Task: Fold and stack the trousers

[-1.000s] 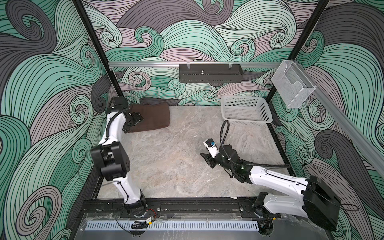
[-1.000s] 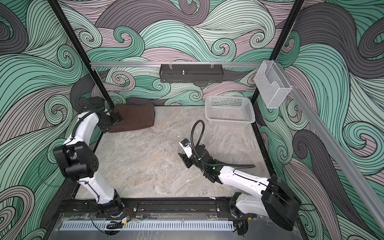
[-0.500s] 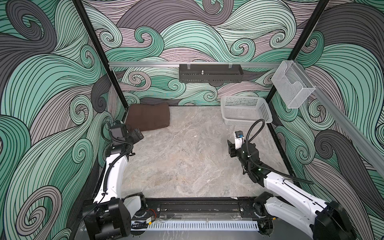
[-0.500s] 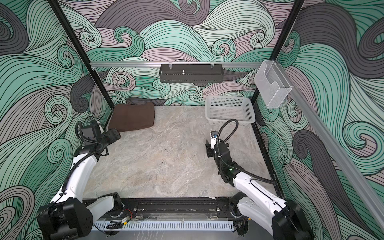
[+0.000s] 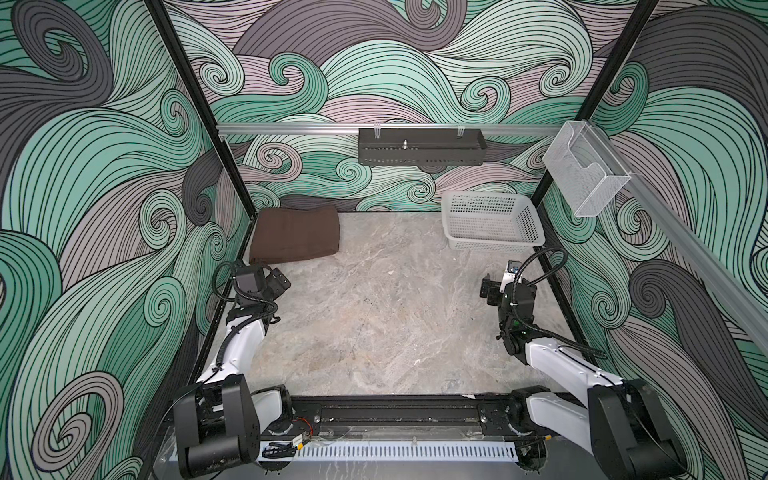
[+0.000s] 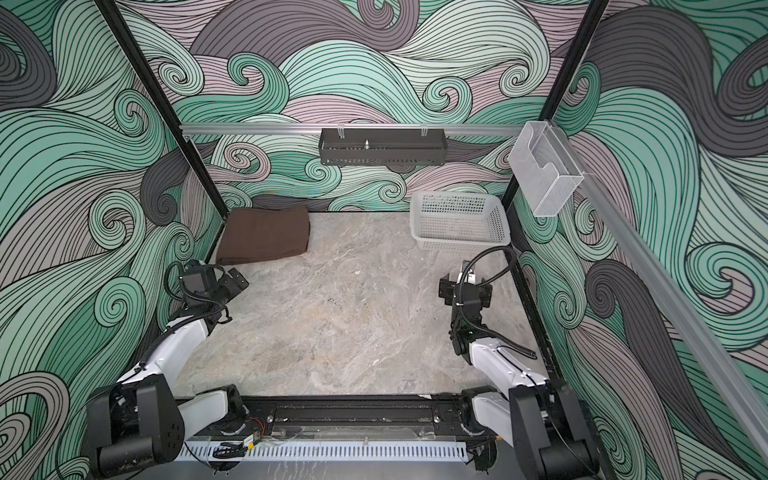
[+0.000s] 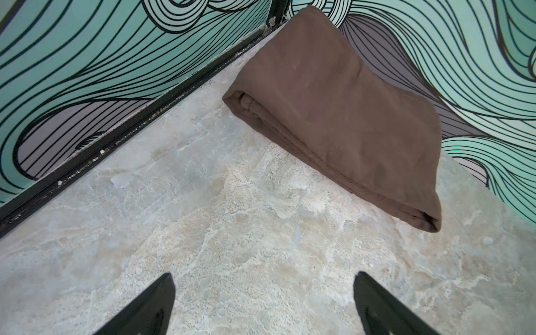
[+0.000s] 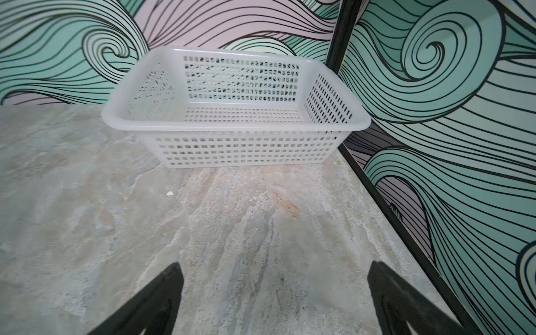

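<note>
The patterned walls [image 5: 104, 208], printed with green, grey and mauve swirls, enclose the bench [image 5: 374, 316] on the far side, the left and the right. The bench has a pale marbled surface, bare over most of its middle.

Two white and black arms reach in from the near rail. The left arm [image 5: 243, 349] runs along the left side and the right arm [image 5: 561, 365] along the right side.

The trousers [image 5: 297, 235] lie in the far left corner of the bench, folded into a flat, roughly rectangular brown bundle. Its far edge is against the back wall and one side is close to the left wall. In the left wrist view the trousers [image 7: 333, 116] show layered folded edges along the side facing the camera.

The white mesh basket [image 5: 492, 245] sits upright in the far right corner of the bench, well apart from the trousers. In the right wrist view nothing shows inside the basket [image 8: 236, 150].

A black tray [image 5: 419, 151] hangs on the rail across the back wall. A clear holder [image 5: 582, 174] hangs on the right-hand rail.

The left gripper [image 7: 264, 275] is over bare bench just short of the trousers. Its jaws are spread wide with nothing between them. The right gripper [image 8: 275, 263] faces the basket from a short way off, its jaws likewise wide apart and holding nothing.
</note>
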